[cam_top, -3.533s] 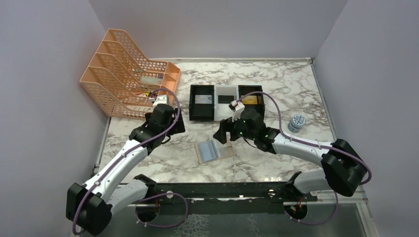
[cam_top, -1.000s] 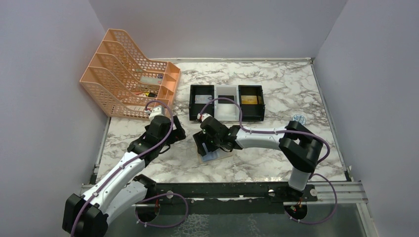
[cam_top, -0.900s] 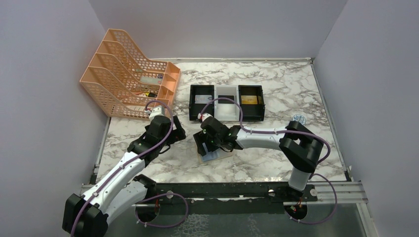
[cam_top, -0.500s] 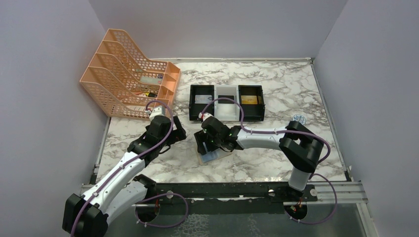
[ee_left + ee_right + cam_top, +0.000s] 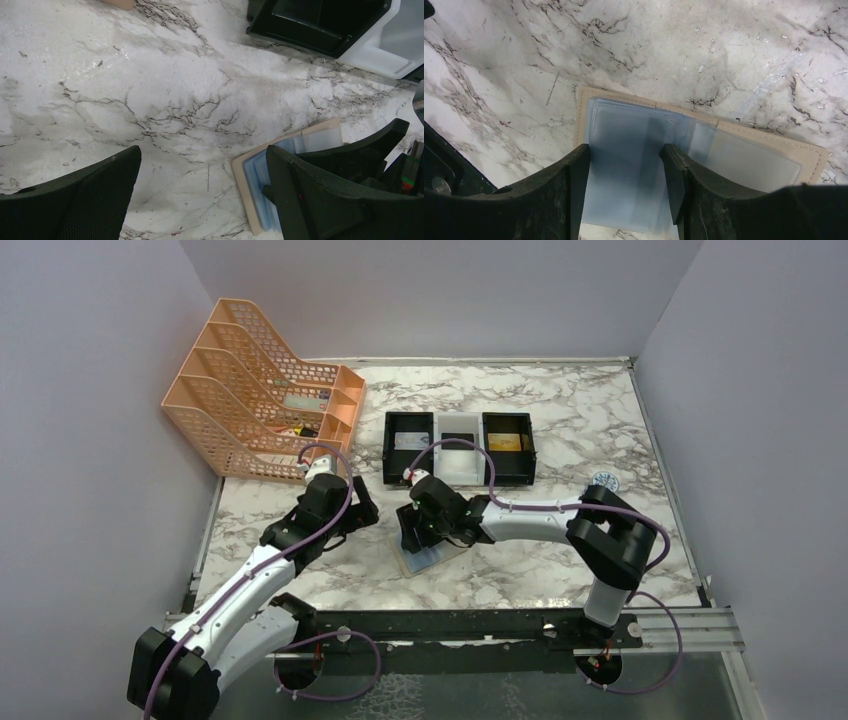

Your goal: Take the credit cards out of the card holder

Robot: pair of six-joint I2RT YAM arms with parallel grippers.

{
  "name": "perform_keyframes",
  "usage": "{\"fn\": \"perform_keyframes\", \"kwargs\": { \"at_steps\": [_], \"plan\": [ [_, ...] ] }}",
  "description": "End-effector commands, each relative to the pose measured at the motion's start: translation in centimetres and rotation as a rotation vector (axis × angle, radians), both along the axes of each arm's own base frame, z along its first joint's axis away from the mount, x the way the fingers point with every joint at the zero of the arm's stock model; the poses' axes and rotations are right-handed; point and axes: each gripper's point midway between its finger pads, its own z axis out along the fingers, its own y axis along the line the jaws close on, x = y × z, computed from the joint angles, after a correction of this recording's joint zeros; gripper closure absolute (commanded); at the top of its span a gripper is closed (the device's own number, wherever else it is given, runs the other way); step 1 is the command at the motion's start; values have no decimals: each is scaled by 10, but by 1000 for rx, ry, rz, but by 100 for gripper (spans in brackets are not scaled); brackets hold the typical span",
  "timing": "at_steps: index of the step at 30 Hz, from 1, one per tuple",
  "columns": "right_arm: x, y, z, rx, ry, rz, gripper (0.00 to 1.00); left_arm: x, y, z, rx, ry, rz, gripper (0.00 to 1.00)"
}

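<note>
Just beneath spread right jaws, open card holder (image 5: pixel 634 135), left jaws spread nearby.

No lettering can be read anywhere. The card holder (image 5: pixel 624 150) lies open on the desk (image 5: pixel 560 400), its grey-blue faces and tan border plain. The pale card (image 5: pixel 408 441), the yellow card (image 5: pixel 505 442) in the black trays (image 5: pixel 388 455) and the small round tin (image 5: pixel 603 480) are too small to read.
</note>
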Motion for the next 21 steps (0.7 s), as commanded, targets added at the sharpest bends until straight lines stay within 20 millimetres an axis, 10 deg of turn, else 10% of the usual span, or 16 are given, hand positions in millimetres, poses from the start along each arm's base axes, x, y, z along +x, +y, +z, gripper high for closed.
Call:
{"fn": "perform_keyframes", "kwargs": {
  "at_steps": [1,21],
  "plan": [
    [-13,-5,0,21,54,26,48,-1,-4,0,-16,9,-23,1],
    [-6,-5,16,115,67,35,66,-18,-52,-18,-164,64,-277,10]
  ]
}}
